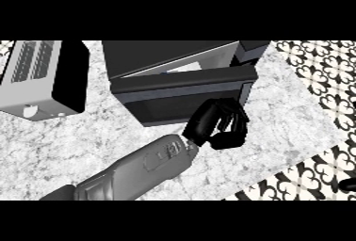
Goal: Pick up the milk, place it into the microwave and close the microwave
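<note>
1. The microwave [173,54] stands at the back edge of the worktop [83,141], around its middle. A grey appliance [31,80] sits apart from it at the back left corner.
2. The microwave's door [167,101] is swung almost shut, leaving only a narrow gap along its top.
3. Through that gap shows a pale shape with a small blue mark, probably the milk [186,68] already inside, though too little shows to be sure.
4. The left hand [212,124] is against the door's right end, its fingers bent and close together, holding nothing.
5. A dark tip at the view's right edge is likely the right hand [348,183]; I cannot tell its state.
6. Judging by this, picking and placing look done. What seems left is pressing the door fully closed.
</note>
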Robot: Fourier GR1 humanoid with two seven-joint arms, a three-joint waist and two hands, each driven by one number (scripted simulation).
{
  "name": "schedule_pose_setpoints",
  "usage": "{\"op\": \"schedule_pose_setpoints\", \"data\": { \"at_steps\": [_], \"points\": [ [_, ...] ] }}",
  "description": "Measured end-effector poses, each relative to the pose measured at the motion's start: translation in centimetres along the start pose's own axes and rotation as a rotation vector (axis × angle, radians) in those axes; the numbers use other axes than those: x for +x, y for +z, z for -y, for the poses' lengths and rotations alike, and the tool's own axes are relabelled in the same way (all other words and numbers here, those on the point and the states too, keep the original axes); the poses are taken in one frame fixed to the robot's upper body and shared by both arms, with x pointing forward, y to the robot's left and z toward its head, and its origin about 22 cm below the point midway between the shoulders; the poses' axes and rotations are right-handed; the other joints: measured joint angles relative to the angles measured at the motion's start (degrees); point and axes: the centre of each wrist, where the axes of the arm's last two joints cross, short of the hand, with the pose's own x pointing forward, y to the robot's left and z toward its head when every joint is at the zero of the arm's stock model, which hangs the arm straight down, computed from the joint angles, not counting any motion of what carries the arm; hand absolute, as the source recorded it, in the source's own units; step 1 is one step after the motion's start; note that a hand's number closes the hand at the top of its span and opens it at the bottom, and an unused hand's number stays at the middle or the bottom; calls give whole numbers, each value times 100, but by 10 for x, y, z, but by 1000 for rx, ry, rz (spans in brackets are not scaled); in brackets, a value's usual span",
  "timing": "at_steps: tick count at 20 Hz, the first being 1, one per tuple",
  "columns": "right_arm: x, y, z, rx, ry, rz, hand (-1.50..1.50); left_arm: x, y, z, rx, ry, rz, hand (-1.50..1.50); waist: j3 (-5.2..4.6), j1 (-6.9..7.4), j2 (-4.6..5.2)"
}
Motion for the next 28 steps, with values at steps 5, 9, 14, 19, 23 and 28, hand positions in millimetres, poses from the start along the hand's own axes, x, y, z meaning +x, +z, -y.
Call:
{"op": "schedule_pose_setpoints", "data": {
  "at_steps": [5,9,14,19,23,28],
  "points": [
    [7,-17,-3,59,-29,17,-150,10,-15,-6,34,-2,5,150,7,-137,50],
    [11,-31,-9,118,-64,23,-150,11,-23,-15,68,-11,-15,150,14,-217,91],
    [20,-48,-15,208,-79,21,150,27,-37,-14,75,-11,22,150,16,-336,115],
    [37,-72,-29,376,-72,42,150,34,-46,-17,84,-5,25,150,23,-385,120],
    [48,-85,-44,490,-75,50,150,35,-50,-21,101,-2,15,150,31,-445,120],
    [59,-95,-60,586,-85,65,150,34,-50,-23,118,2,4,150,37,-536,105]
  ]
}}
